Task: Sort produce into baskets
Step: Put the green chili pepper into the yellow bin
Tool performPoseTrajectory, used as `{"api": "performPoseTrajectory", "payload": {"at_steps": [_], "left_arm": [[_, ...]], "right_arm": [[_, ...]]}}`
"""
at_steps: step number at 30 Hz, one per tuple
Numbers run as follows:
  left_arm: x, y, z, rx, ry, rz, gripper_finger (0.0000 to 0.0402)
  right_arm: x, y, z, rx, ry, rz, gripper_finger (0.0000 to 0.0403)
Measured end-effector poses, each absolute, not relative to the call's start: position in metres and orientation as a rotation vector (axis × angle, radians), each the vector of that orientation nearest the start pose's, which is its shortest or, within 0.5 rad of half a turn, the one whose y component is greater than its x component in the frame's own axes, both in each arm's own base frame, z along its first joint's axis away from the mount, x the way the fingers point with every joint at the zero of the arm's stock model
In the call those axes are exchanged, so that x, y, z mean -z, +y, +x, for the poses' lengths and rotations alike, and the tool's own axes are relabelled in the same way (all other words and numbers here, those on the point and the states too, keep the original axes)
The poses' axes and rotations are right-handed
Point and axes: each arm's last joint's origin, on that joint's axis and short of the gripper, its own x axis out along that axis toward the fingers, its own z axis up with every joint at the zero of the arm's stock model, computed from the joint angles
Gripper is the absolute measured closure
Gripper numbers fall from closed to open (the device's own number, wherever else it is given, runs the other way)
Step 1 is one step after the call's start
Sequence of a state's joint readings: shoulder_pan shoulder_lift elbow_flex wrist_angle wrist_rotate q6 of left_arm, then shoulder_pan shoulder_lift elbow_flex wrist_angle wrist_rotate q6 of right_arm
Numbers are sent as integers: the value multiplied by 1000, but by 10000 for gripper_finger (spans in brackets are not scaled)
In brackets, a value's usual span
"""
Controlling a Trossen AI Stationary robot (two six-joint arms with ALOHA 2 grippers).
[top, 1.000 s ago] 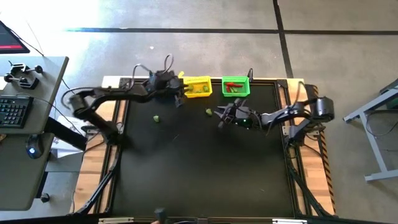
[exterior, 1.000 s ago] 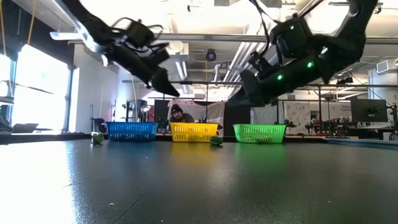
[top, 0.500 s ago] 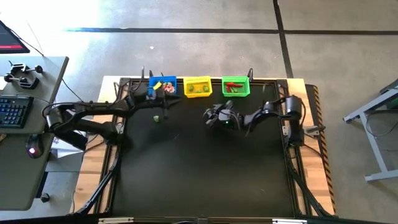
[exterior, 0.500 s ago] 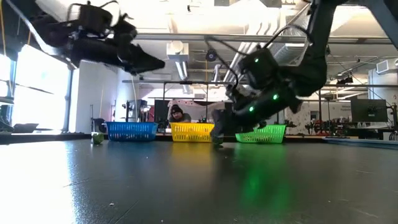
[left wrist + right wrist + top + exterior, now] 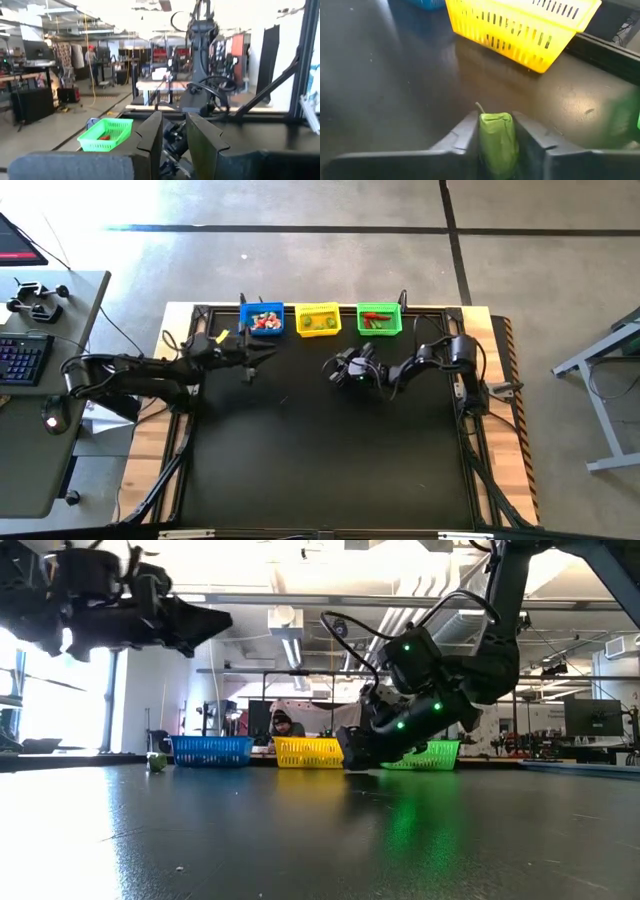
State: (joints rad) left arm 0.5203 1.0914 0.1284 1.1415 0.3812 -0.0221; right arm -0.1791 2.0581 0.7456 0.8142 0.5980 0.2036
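Observation:
Three mesh baskets stand in a row at the table's far edge: blue, yellow and green, each with small produce inside. My right gripper is low at the table in front of the yellow basket, shut on a small green pepper. My left gripper is held level and high above the table, in front of the blue basket, with a narrow gap between its fingers and nothing in it. Another small green piece lies on the table near the blue basket. My right gripper pinches the green pepper's two sides between its two fingers. The pepper lies along the fingers, its stem end pointing out past the fingertips toward the yellow basket. The gripper slants down to the table; whether the pepper is lifted clear I cannot tell.
The black table top stretches open toward the near edge. A person sits behind the baskets beyond the table. A desk with a keyboard stands left of the table.
My left gripper has drawn back from over the blue basket toward the table's left and near side, tipping to level. My right gripper has gone left and down to the table onto the green pepper in front of the yellow basket.

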Motion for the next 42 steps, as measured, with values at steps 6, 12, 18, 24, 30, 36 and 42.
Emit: {"api": "performPoseTrajectory", "payload": {"at_steps": [6,12,18,24,30,36,42], "left_arm": [[-181,73,150,-131,-212,67,331],[-176,70,145,-134,-218,58,331],[-176,70,145,-135,-223,55,331],[-177,70,145,-136,-230,65,331],[-177,70,145,-135,-231,59,331],[-177,70,145,-135,-231,59,331],[-177,70,145,-134,-235,59,331]], "right_arm": [[-84,-81,345,795,325,66,384],[-116,-103,378,783,246,67,363],[-149,-145,404,866,370,76,375],[-169,-190,405,861,436,182,368],[-170,-218,392,866,503,293,369],[-167,-225,387,817,522,351,368],[-163,-228,382,790,576,389,368]]}}
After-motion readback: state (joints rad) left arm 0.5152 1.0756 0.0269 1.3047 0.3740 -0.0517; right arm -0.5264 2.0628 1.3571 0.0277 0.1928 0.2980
